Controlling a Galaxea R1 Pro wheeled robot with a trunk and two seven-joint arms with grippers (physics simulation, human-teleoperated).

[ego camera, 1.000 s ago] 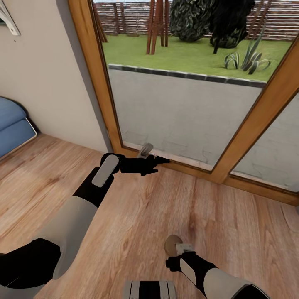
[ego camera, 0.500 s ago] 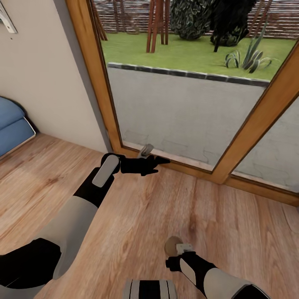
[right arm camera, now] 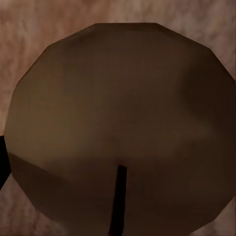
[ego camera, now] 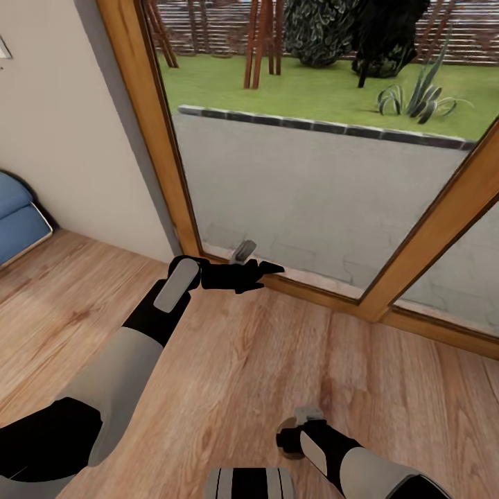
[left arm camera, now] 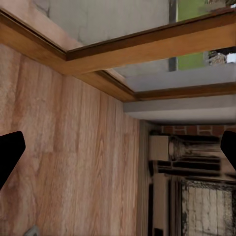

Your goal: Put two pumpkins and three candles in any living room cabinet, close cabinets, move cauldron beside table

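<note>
Right wrist view: our right gripper [ego camera: 291,438] is open over a brown candle [right arm camera: 123,128]; our left gripper [ego camera: 267,269] hangs released over floor [ego camera: 263,360].

The left tool [ego camera: 267,269] reaches out level over the wooden floor [ego camera: 229,360], its dark tips right at the sill of the glass door [ego camera: 305,201]. A small grey part of the tool sits just behind its tips. The right tool [ego camera: 290,441] hangs low near the robot, with a brown candle [ego camera: 286,450] partly hidden at its tip. A blue cushion [ego camera: 17,215] lies far to the left tool's outer side.
</note>
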